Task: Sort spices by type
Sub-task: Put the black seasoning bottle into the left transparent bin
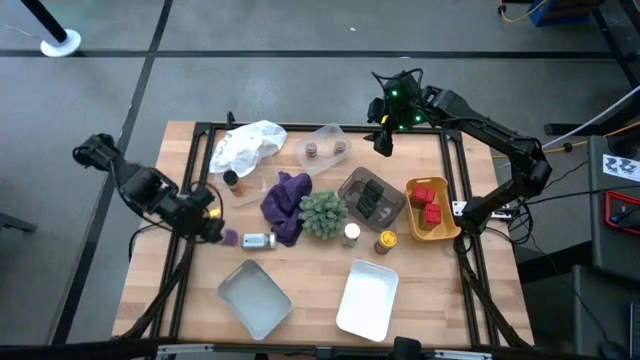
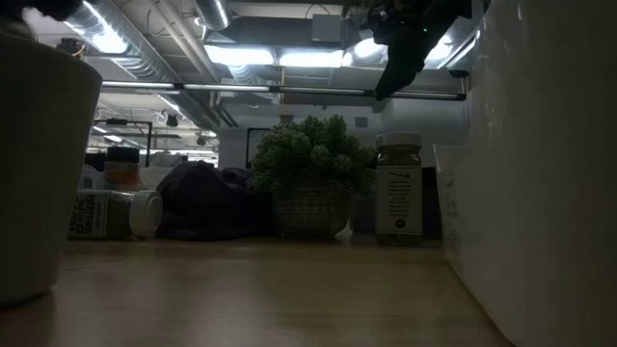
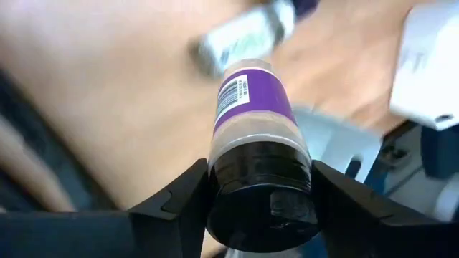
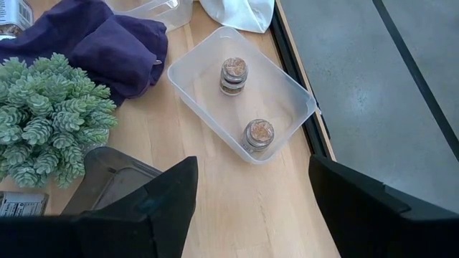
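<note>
My left gripper hovers over the table's left part, shut on a black-capped spice jar with a purple label. A white-capped jar lies on its side just right of it. My right gripper hangs open over the far edge, above a clear tray in which two brown-capped jars stand. Red blocks sit in a yellow bin, and dark blocks lie in a grey tray. Two more jars stand near the plant. My left gripper pinches the jar's black cap between its two fingers, one on each side of the cap. The fingers come slanting down from the table's left side. The jar sticks out beyond them, bottom end forward and downward, and appears clear of the tabletop.
A spiky green plant and a purple cloth sit mid-table. A white crumpled bag and an orange jar are at the far left. Two shallow white trays lie near the front edge.
</note>
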